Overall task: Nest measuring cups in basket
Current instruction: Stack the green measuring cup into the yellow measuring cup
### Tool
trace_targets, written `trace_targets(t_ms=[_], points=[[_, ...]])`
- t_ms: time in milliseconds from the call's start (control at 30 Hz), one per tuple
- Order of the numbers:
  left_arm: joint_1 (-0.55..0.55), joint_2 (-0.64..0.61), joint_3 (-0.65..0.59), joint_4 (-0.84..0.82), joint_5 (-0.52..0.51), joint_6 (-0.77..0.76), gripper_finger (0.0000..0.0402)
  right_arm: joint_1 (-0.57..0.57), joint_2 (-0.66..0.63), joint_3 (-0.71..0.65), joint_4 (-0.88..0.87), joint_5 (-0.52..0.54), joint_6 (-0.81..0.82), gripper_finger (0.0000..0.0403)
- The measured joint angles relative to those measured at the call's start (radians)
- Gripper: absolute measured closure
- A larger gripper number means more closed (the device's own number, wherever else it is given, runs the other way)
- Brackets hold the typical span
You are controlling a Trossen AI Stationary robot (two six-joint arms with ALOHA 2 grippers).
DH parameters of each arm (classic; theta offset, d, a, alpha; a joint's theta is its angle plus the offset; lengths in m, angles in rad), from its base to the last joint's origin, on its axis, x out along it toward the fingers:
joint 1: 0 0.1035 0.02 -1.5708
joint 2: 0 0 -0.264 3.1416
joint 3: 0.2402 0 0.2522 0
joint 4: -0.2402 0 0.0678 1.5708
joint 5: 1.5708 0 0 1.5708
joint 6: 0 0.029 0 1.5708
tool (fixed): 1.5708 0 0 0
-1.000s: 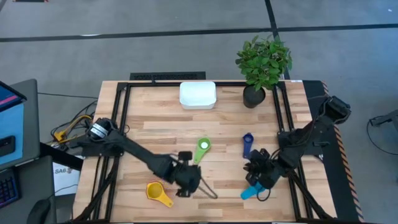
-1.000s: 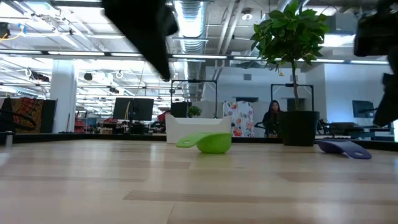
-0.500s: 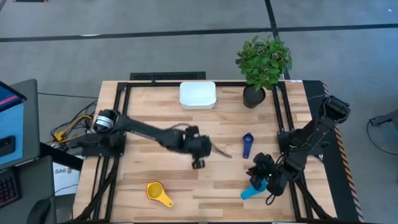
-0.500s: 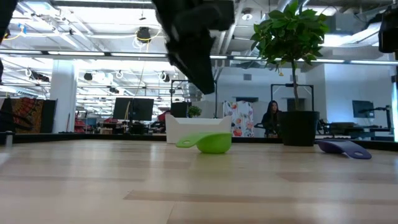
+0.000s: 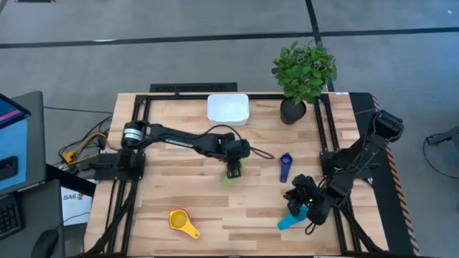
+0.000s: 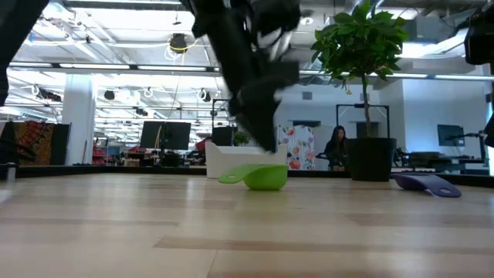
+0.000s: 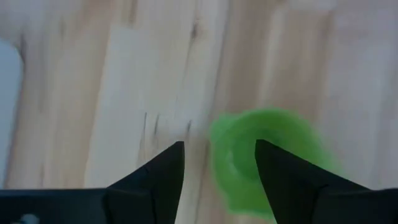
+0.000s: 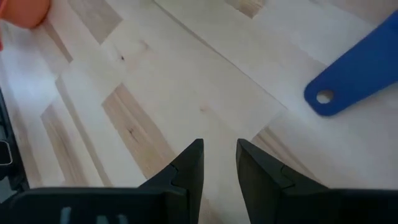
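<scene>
High view: left tool [image 5: 234,172] reaches over mid worktop [image 5: 179,154], right above the green cup [image 5: 228,178], which lies on the wood just below the tool in frame. Left wrist view: fingers [image 7: 163,169] apart, green cup [image 7: 267,163] past the tips, partly between them, blurred, contact cannot be told. Low view: green cup [image 6: 260,177] sits on the worktop with the left arm coming down just above it, basket [image 6: 231,161] behind it. Basket [image 5: 228,110] at the far edge centre, white, nothing visible inside. Plant pot [image 5: 292,112] just right of the basket. Dark blue cup [image 5: 285,167] on the wood right of centre, well apart from the green one. Yellow cup [image 5: 181,221] near the front edge, left of centre. Right tool [image 5: 304,202] low at front right, beside the light blue cup [image 5: 290,219]; right wrist view shows its fingers [image 8: 189,167] slightly apart, holding nothing, a blue handle [image 8: 354,74] on the wood ahead and something orange [image 8: 25,11] at the frame corner. Person seated in the room behind, low view [image 6: 337,146]
</scene>
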Motion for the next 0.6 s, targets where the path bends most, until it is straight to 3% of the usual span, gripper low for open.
trace_targets(t_ms=[167,300,600], points=[[0.036,0.044,-0.002,-0.008,0.003,-0.027,0.0215,-0.012,0.0,0.0,-0.009,-0.001,-0.002,0.0284],[0.047,0.041,-0.013,0.001,-0.005,-0.036,0.0238,-0.017,0.0,0.0,-0.017,-0.001,-0.003,0.0284],[0.05,0.04,-0.012,0.006,0.01,-0.076,0.0387,-0.038,0.0,0.0,-0.018,-0.004,-0.019,0.0284]])
